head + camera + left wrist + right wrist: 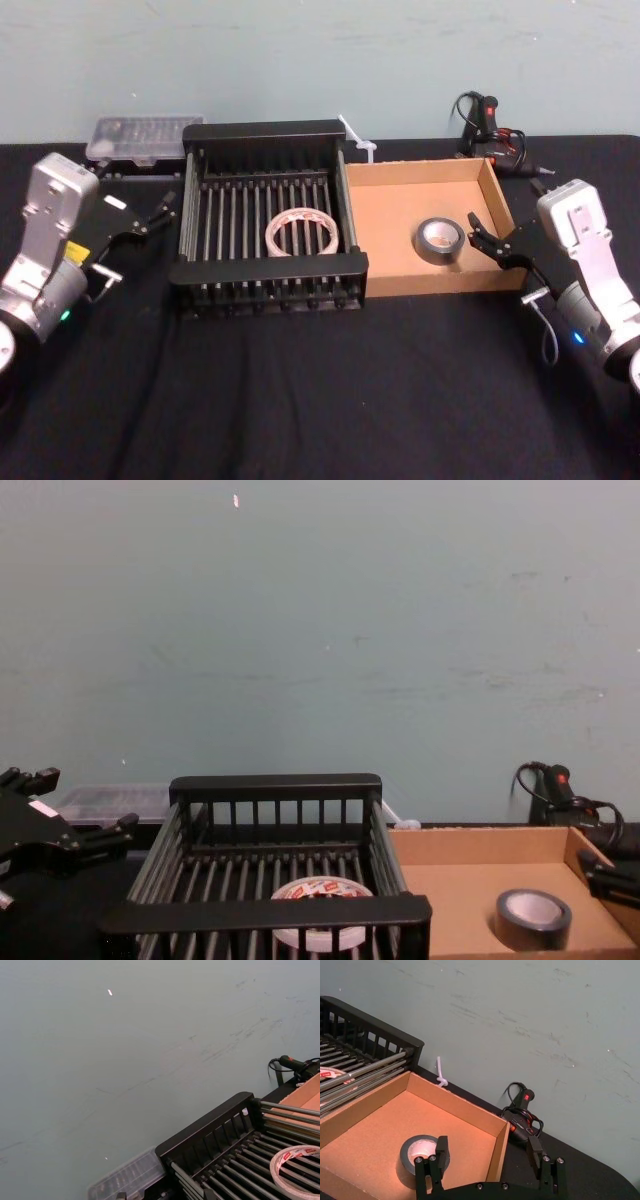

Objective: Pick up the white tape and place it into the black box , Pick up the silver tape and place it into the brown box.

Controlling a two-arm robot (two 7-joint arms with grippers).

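The white tape [299, 231] lies flat on the barred floor of the black box [268, 268] in the middle of the table; the chest view shows the red-and-white label on the white tape [318, 908]. The silver tape [438, 240] lies flat inside the brown box [420, 168], just right of the crate. My right gripper [484, 238] hovers open at the brown box's right wall, beside the silver roll, holding nothing. In the right wrist view its fingers [441, 1147] stand wide apart, the left one overlapping the silver tape's edge. My left gripper [152, 215] is open and empty, left of the crate.
A clear plastic parts case [140, 136] sits at the back left behind the crate. A black and red glue gun with its cable [490, 125] lies at the back right. A white cable tie [356, 137] rests behind the boxes. Black cloth covers the table, and a wall stands close behind.
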